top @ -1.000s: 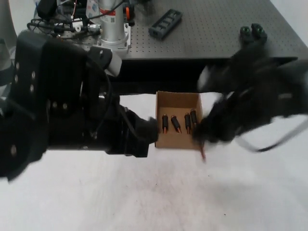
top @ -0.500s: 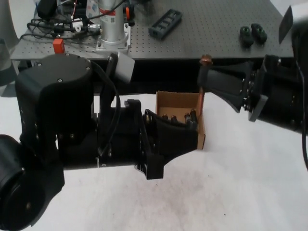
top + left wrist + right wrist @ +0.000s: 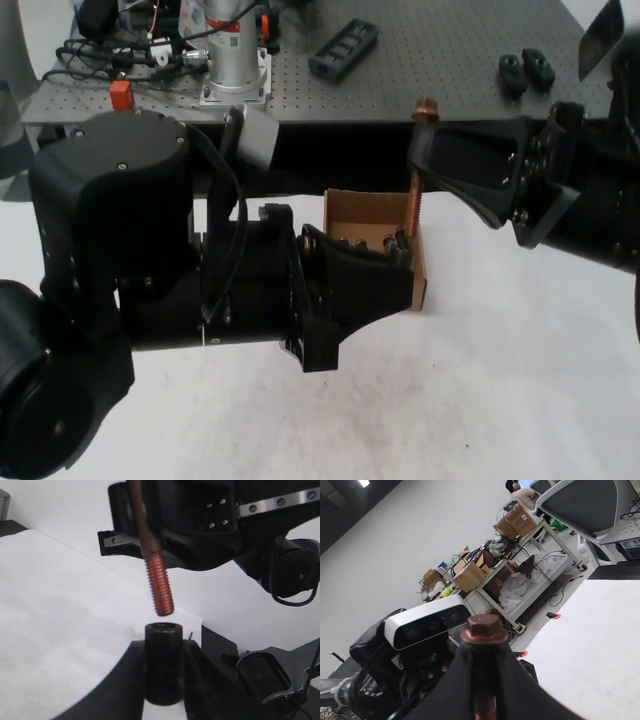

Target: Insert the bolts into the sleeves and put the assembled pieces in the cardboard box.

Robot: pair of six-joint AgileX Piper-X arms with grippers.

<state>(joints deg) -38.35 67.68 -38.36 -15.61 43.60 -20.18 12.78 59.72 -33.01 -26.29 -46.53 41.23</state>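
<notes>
Your left gripper (image 3: 164, 655) is pinching the black sleeve (image 3: 162, 662) upright between its two fingers, open end up. The fingers clasp its sides and leave its lower end showing between them. From the high view, this arm lies stretched low across the white cloth (image 3: 500, 400) from the left. Its wrist is level and its fingers reach over the front of the cardboard box (image 3: 365, 208).

Your right gripper (image 3: 484, 652) is clamped on the copper bolt (image 3: 148, 545), head up and threads down. Its arm comes in from the right at a greater height, above the box's far right corner. In the left wrist view the bolt leans a little. Its threaded tip hangs just above the sleeve's mouth, apart from it and not yet inside.

In the right wrist view you can make out the hexagonal head above the fingertips, while the shank sinks out of sight between them. In the left wrist view the picture's edge cuts off the bolt's upper part.

From the high view, the left gripper's dark fingers cover the box's front wall. They also cover most of the assembled pieces (image 3: 352, 242) lying inside, so you see just their far ends. You cannot count them for certain.
</notes>
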